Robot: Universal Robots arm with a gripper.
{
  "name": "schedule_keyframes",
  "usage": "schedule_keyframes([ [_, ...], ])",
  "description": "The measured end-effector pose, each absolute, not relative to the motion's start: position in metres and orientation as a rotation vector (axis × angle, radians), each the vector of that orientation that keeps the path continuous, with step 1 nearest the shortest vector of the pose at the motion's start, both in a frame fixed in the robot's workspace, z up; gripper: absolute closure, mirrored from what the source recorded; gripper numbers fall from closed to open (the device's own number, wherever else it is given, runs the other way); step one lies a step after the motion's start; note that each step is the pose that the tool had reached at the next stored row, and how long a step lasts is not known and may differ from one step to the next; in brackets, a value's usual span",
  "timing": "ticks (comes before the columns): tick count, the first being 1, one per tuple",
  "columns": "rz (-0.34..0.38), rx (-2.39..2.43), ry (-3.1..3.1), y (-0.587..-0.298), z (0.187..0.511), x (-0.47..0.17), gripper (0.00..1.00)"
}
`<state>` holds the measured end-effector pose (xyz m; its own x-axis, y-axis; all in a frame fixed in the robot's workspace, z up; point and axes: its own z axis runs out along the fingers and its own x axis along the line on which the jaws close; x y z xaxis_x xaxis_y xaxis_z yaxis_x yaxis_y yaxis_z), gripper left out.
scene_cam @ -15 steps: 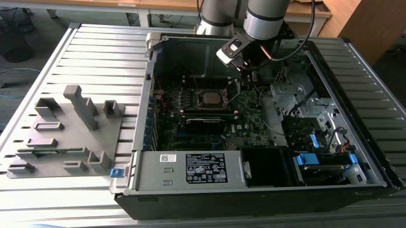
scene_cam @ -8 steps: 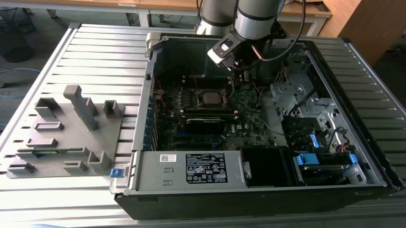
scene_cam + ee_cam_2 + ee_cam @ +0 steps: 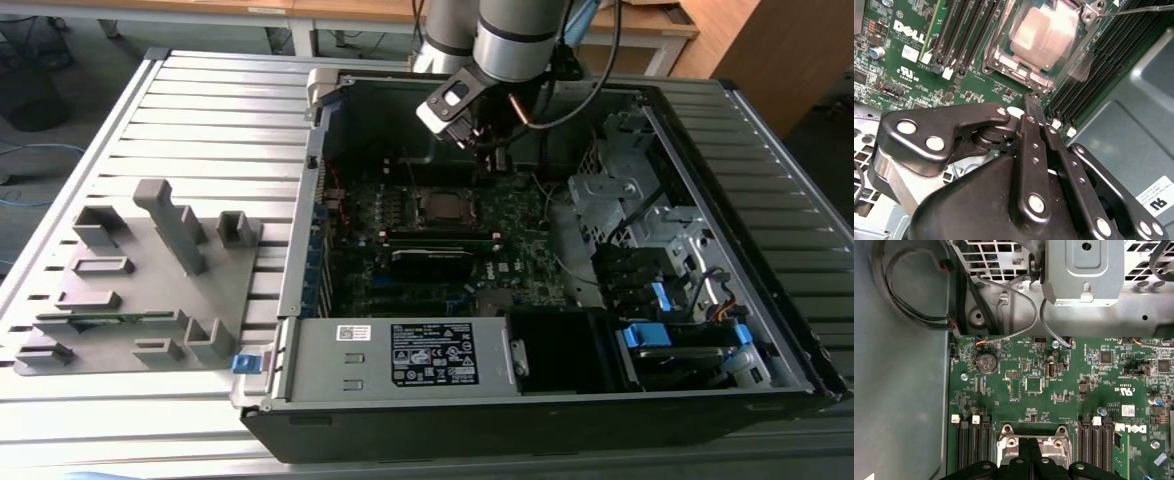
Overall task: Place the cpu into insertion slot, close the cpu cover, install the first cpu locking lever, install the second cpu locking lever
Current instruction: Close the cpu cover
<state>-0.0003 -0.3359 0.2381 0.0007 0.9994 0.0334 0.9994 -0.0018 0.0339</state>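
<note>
The cpu lay seated in the insertion slot on the green motherboard, inside the open computer case on the slatted surface. The cpu cover appeared to lie down around it, framing its pale metal top. Such a chip is probably light, stiff and delicate underneath, best taken by its bare edges. The cover is thin, rigid sheet that should swing on its hinge when pushed at the free edge. A thin wire lever stuck out past one corner. The claw was clenched, fingers pressed together and holding nothing, its tips just beside the cover's edge.
</note>
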Motion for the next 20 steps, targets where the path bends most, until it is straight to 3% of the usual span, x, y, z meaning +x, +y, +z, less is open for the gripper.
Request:
schedule_keyframes([
  [20, 0.045, 2.236, 2.233, -0.3359, 0.2378, -0.0006, 0.9],
])
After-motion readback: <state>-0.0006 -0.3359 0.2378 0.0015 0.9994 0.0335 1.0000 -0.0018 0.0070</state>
